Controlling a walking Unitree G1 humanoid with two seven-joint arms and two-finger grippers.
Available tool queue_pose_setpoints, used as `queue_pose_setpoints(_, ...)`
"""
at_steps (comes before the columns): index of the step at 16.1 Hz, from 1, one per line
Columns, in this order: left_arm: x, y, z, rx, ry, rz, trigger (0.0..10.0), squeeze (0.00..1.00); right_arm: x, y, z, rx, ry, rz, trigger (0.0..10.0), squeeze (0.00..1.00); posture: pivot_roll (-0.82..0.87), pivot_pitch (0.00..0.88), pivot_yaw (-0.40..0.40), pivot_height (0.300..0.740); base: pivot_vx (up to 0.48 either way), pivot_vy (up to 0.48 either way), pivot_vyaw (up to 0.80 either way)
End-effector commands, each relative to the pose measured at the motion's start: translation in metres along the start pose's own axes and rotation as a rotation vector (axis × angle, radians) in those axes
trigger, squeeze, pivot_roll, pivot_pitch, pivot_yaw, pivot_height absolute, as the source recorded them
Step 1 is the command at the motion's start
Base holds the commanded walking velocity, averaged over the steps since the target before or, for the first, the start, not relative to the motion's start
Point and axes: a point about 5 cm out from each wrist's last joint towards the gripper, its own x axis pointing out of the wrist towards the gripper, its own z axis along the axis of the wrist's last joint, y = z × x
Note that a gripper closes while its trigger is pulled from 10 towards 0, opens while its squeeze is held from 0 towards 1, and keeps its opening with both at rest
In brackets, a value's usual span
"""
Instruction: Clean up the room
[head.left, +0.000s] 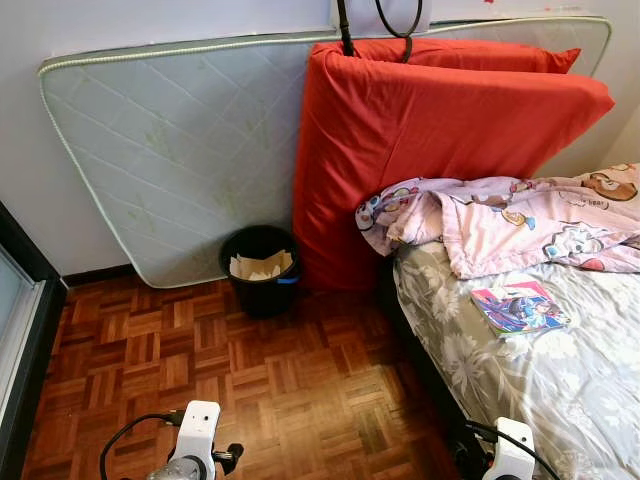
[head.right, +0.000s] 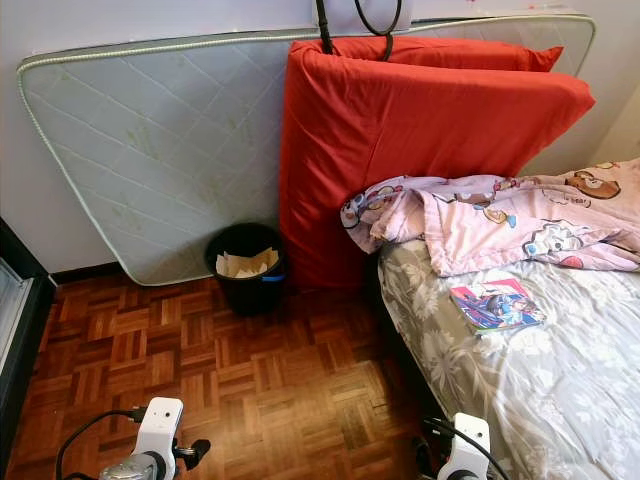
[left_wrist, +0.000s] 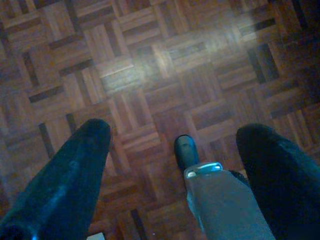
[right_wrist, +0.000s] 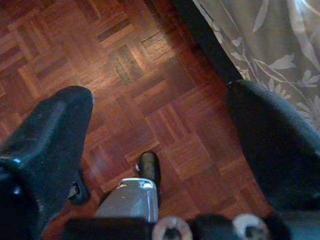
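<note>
I see right tool (right_wrist: 160, 130) wide beside bed (right_wrist: 260, 55) | left tool (left_wrist: 175, 150) wide over floor (left_wrist: 150, 60) | bin (head.left: 260, 270) ahead holds paper (head.left: 262, 266)

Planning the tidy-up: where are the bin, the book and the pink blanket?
bin (head.left: 259, 292), left eye view, front wall.
book (head.left: 518, 307), left eye view, cover centre.
pink blanket (head.left: 500, 222), left eye view, middle fold.

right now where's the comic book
The comic book lies flat on the grey floral bed to the robot's right, just below the crumpled pink blanket and apart from it.
</note>
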Motion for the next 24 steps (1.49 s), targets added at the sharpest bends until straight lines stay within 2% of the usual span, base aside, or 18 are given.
queue_pose_setpoints(1, -0.0006, 0.0009, -0.0043, 0.027, 0.025, 0.005, 10.0, 0.00, -0.0009, -0.0019, -0.0034, 0.006, 0.008, -0.010, 10.0, 0.96, 0.02, 0.000, -0.020, 0.740, 0.000, 0.000, 0.00)
queue_pose_setpoints(2, -0.0006, 0.0009, -0.0042, 0.024, 0.024, 0.006, 10.0, 0.00, -0.0009, -0.0020, -0.0032, 0.001, 0.010, -0.011, 10.0, 0.00, 0.02, 0.000, -0.021, 0.740, 0.000, 0.000, 0.00)
queue_pose_setpoints(5, -0.0005, 0.0009, -0.0038, 0.009, 0.022, 0.006, 10.0, 0.00, -0.0008, -0.0028, -0.0036, -0.002, 0.020, -0.026, 10.0, 0.00, 0.02, 0.000, -0.023, 0.740, 0.000, 0.000, -0.15)
queue_pose_setpoints(24, -0.0002, 0.0013, -0.0016, -0.018, 0.015, 0.001, 10.0, 0.00, 0.0000, -0.0013, -0.0024, -0.018, 0.037, -0.013, 10.0, 0.00, 0.01, 0.000, -0.026, 0.740, 0.000, 0.000, -0.80)
